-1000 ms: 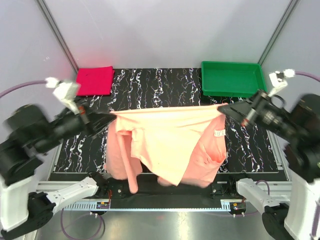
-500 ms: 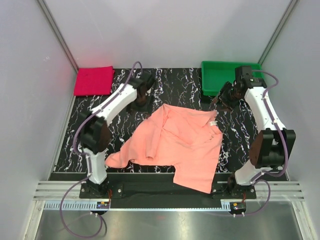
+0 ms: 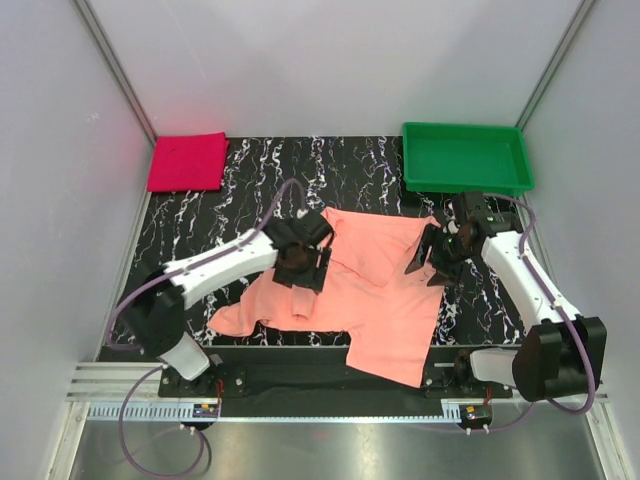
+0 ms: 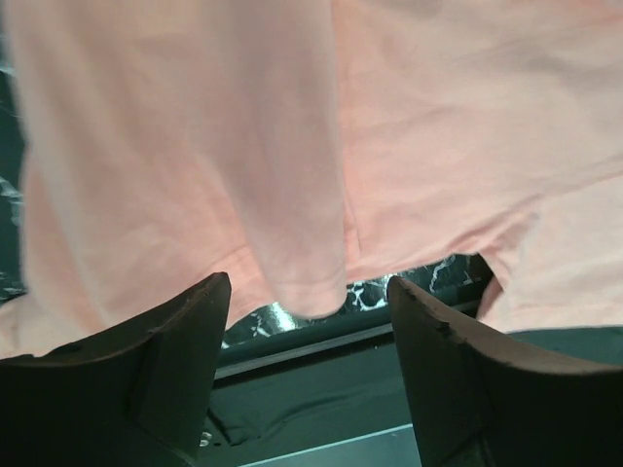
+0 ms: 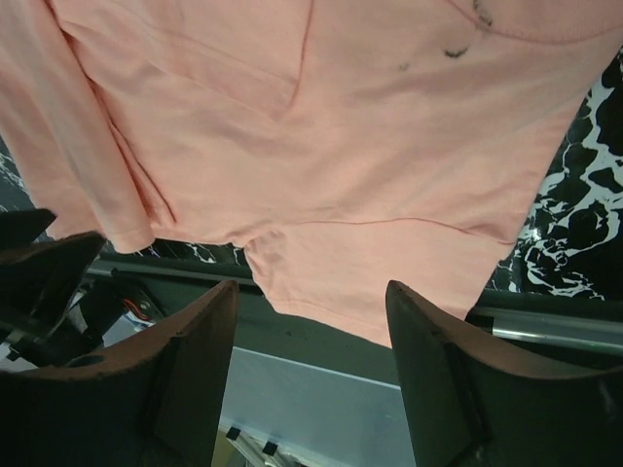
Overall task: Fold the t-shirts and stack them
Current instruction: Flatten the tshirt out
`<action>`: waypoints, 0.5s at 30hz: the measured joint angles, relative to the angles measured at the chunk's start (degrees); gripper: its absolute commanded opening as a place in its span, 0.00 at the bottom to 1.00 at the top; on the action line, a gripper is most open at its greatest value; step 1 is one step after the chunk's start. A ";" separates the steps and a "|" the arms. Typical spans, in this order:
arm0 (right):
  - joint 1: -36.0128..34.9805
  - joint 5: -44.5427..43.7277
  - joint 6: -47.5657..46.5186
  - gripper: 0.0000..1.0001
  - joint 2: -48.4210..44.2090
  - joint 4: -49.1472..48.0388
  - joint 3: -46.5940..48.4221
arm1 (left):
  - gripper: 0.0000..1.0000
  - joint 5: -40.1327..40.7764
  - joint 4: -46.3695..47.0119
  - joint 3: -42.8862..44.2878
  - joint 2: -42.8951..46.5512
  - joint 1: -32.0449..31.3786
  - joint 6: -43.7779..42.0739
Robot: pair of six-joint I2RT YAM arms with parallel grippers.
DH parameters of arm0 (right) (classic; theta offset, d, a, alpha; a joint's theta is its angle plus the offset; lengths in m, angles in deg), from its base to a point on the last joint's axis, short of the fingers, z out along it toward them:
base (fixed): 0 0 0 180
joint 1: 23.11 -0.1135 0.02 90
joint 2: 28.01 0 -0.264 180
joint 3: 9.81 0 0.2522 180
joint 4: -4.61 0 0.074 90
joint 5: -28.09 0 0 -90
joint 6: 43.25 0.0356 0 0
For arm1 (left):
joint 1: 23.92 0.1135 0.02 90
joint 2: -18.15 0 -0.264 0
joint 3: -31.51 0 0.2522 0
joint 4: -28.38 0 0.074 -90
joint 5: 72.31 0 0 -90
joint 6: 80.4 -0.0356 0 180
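Note:
The salmon-pink t-shirt [image 3: 375, 295] lies unfolded and rumpled on the middle of the black marbled table [image 3: 260, 185], one sleeve hanging over the near edge. My left gripper [image 3: 300, 262] hovers open over the shirt's left side. My right gripper [image 3: 430, 260] hovers open over its right edge. The left wrist view has pink cloth [image 4: 292, 146] below my spread left gripper [image 4: 307, 292], nothing between the fingers. The right wrist view shows the shirt [image 5: 321, 146] under my open right gripper [image 5: 311, 292]. The magenta t-shirt [image 3: 187, 161] lies folded at the back left corner.
A green plastic tray [image 3: 520, 160] stands at the back right. Grey walls close in the table on three sides. A metal rail [image 3: 320, 385] runs along the near edge by the arm bases.
Both grippers opened and let go of the pink shirt, which had been stretched in the air between them; it now lies on the table. Both arms came down and now hover low over it.

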 measured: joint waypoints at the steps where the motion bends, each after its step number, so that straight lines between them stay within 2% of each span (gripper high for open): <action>1: -0.11 0.31 -0.02 0.70 -0.13 0.07 -1.18 | 0.72 -0.17 0.35 -0.07 -3.10 -0.74 0.83; 5: -0.13 1.53 -0.24 0.70 -0.66 0.15 -2.97 | 0.66 -0.44 1.44 -1.60 -9.55 -3.23 3.26; 7: -0.13 1.92 -0.39 0.70 -1.70 -0.11 -2.97 | 0.57 -0.39 1.33 -1.57 -10.78 -4.04 3.78; 8: -0.13 2.10 -0.46 0.70 -2.25 -0.28 -2.95 | 0.34 -0.35 1.31 -1.49 -11.26 -4.13 4.07; 10: -0.13 2.58 -0.59 0.70 -2.97 -0.46 -2.89 | 0.06 -0.04 1.29 -1.44 -11.76 -4.13 4.50; 11: -0.13 2.73 -0.61 0.69 -3.13 -0.57 -2.89 | 0.00 0.26 1.18 -1.42 -11.80 -4.11 4.83; 15: -0.13 2.97 -0.79 0.70 -3.15 -0.66 -2.89 | 0.00 4.42 -2.29 0.96 -10.99 -3.74 4.83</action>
